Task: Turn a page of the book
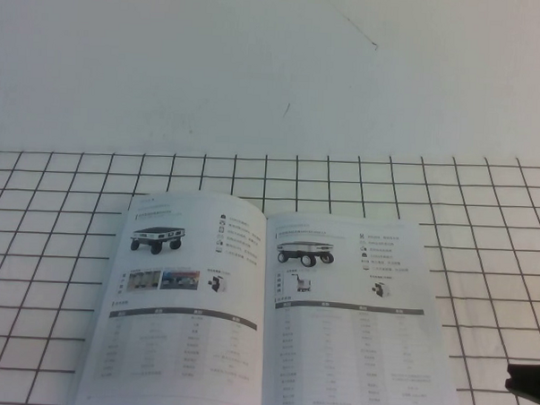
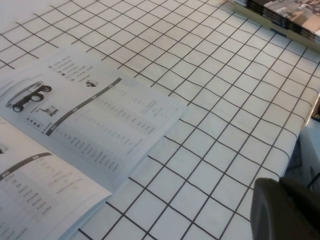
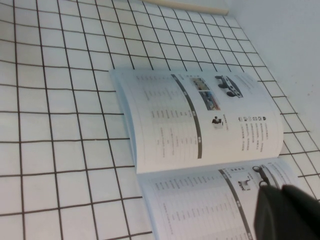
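While the book (image 1: pixel 270 315) lies open flat on the gridded tabletop (image 1: pixel 53 247), you have the right end effector (image 1: pixel 529 382) just off its right edge and the left end effector (image 2: pixel 287 210) also beside it, grip states indeterminable, so lift only the right-hand page (image 1: pixel 359 318) by its outer edge.

The book (image 1: pixel 265 319) at six o'clock on the table is thin white paper with a smooth, faintly glossy sheen, and its right-hand page (image 1: pixel 359 323) is printed in flat grey and black. Under it the tablecloth (image 1: pixel 485 203) looks like smooth, slightly shiny sheeting, white with thin black grid lines. The right gripper (image 1: pixel 528 382) at four o'clock and the left gripper (image 2: pixel 287 210) both look like matt black plastic.
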### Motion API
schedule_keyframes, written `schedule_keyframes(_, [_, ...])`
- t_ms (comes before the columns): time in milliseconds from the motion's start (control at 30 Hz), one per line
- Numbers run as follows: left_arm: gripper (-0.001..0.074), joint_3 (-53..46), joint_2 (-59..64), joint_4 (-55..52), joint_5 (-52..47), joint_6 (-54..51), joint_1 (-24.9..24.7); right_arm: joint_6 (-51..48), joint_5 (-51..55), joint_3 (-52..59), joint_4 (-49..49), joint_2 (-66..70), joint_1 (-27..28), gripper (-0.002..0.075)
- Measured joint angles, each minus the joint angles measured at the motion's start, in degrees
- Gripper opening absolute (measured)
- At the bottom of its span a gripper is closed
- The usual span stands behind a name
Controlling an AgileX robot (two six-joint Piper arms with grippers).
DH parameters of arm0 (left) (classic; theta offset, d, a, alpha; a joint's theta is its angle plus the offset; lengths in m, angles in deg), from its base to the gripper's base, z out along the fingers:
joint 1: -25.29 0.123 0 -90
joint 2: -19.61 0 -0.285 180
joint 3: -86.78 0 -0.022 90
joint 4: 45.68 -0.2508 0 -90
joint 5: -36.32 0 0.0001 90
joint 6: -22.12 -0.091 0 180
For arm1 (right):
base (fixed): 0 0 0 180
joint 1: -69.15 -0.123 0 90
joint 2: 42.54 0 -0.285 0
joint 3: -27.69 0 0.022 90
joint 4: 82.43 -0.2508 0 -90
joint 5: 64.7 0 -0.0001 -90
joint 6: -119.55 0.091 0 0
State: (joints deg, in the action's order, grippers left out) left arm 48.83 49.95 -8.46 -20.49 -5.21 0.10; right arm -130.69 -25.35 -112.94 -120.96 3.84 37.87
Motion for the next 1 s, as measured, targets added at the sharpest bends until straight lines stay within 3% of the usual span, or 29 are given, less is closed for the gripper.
schedule_keyframes(133, [-0.0003,-1.1,-0.8,-0.6,2.0,-0.7,0.0,0.0,0.0,0.0,0.0,0.0,0.0,-0.0002])
schedule_keyframes(300, [-0.0003,-6.3,-6.1,-10.1,18.4,4.0,0.3,0.0,0.0,0.0,0.1,0.0,0.0,-0.0002])
schedule_keyframes(500, [-0.0003,-21.0,-13.9,-24.3,36.3,17.1,9.2,0.0,0.0,0.0,0.1,0.0,0.0,-0.0002])
schedule_keyframes(767, [-0.0003,-37.6,-23.0,-28.9,37.7,19.4,20.2,0.0,0.0,0.0,0.1,0.0,0.0,-0.0002])
schedule_keyframes(1000, [-0.0003,-40.3,-23.2,-27.2,36.9,20.5,21.9,0.0,0.1,0.0,-0.2,0.0,0.0,-0.0002])
